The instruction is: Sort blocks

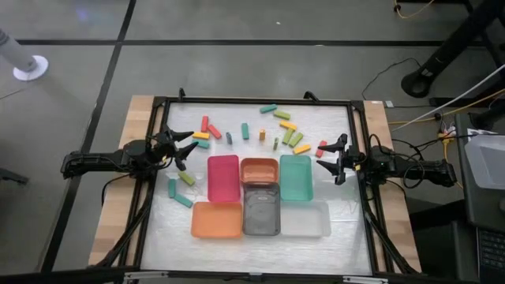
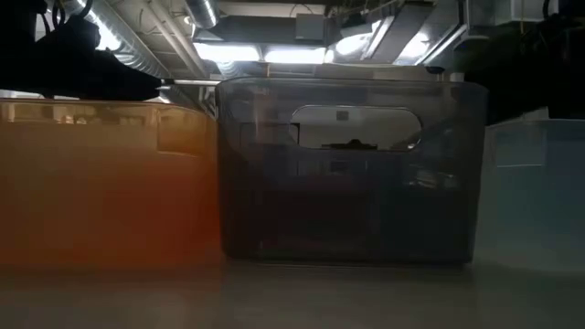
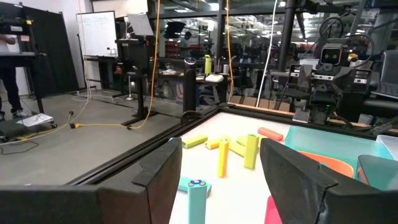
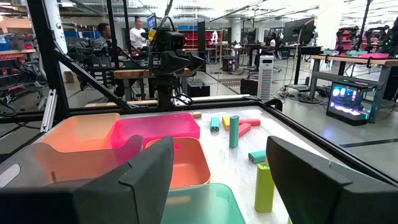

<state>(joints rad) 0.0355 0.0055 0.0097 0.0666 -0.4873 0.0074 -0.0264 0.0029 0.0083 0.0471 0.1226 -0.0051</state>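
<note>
- Hovering open and empty, the left end effector [image 1: 188, 147] sits beside scattered blocks [image 1: 286, 125].
- Right end effector [image 1: 332, 157], open too, hangs near the teal tray [image 1: 295, 177].

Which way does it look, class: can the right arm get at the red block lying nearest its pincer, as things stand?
Probably yes. The red block lies on bare table just ahead of the right pincer, whose fingers stand open. No other block or tray sits between them; the teal tray lies off to one side.
</note>
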